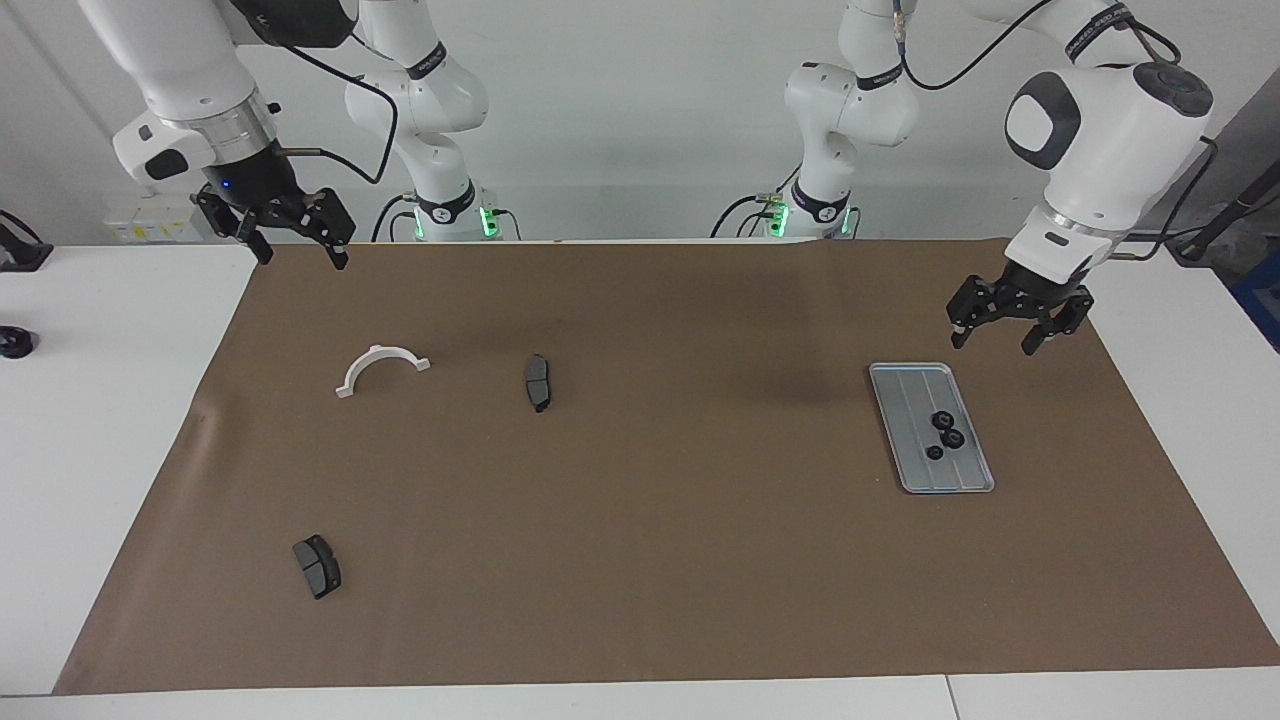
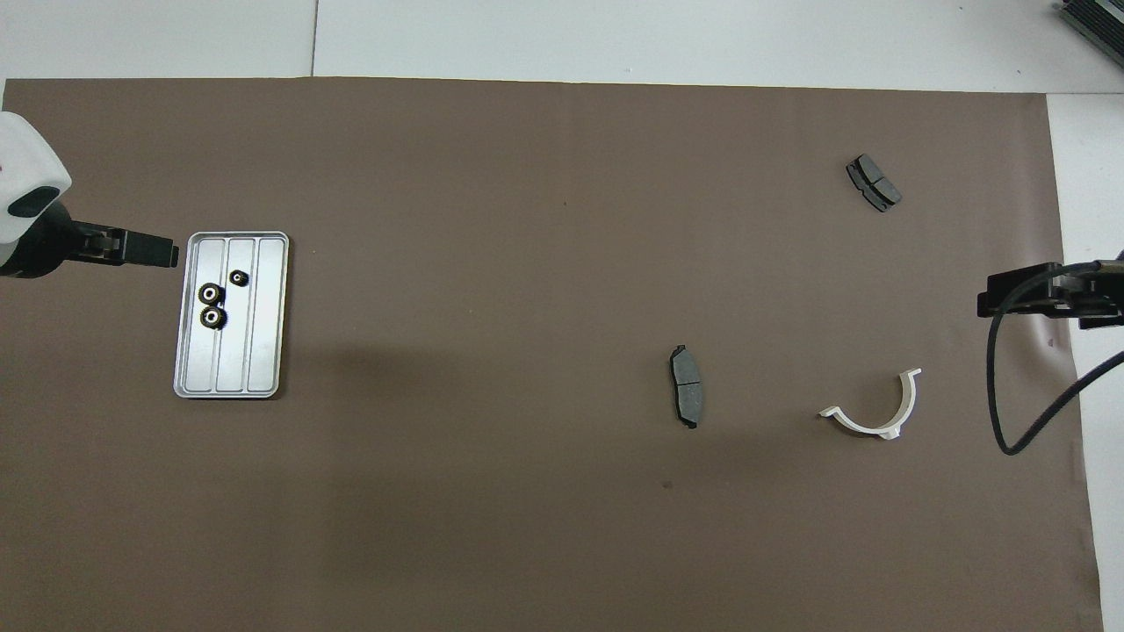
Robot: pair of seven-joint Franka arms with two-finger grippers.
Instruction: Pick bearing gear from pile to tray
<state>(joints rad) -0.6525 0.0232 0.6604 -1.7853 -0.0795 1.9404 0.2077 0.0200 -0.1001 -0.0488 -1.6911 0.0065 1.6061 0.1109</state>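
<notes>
Both grippers are being held open and empty above the table. Of the two, the left gripper is being carried in the air with its fingers spread apart, over the brown mat just beside the tray's corner, clear of the tray. At the right arm's end, the right gripper, fingers likewise spread and nothing between them, is being kept aloft over the mat's edge, where that arm is waiting.

A large brown paper mat is being used as the work surface, laid across the white table. Toward the left arm's end, a flat rectangular silver-grey metal tray with a raised rim and lengthwise ridges is lying on the mat. Inside it, three small black round bearing gears are resting close together, in the half of the tray farther from the robots.

Toward the right arm's end, a white plastic half-ring bracket is lying flat. Near it, toward the table's middle, one dark grey brake pad is lying. A second dark grey brake pad is lying well apart from both, farther from the robots.
</notes>
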